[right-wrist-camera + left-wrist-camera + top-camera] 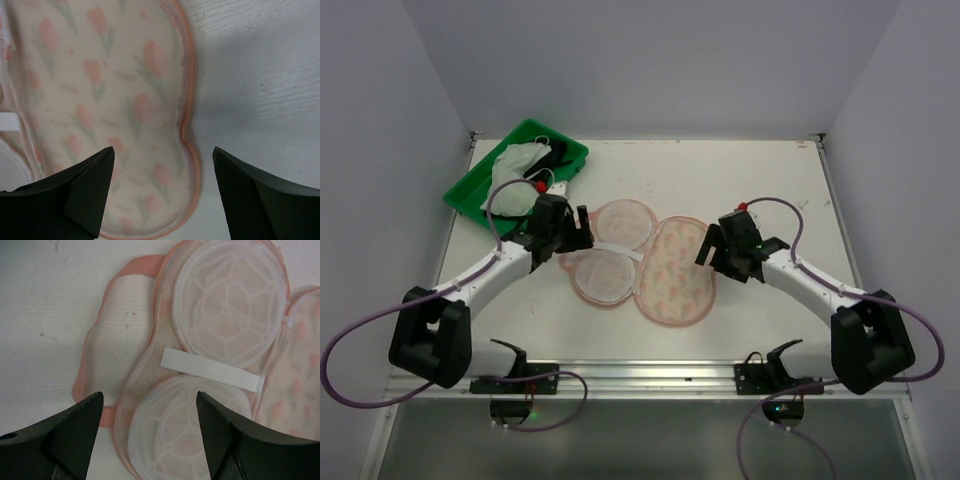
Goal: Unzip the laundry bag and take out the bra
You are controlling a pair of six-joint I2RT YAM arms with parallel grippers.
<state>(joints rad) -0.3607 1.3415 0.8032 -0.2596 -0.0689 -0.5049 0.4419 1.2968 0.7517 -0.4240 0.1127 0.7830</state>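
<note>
The bra point(517, 165) is lying in the green tray point(463, 196) at far left on the desk point(770, 180). The left claw point(149, 399) is hovering, jaws apart and empty, over the laundry bag point(672, 270) spread open mid-desk; the right claw point(163, 151) is hanging parted over its printed half.

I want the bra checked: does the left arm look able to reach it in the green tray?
Probably yes. The bra lies uncovered in the green tray, close beyond the left gripper, whose jaws stand open and empty at the laundry bag's edge. Nothing lies between them.
</note>
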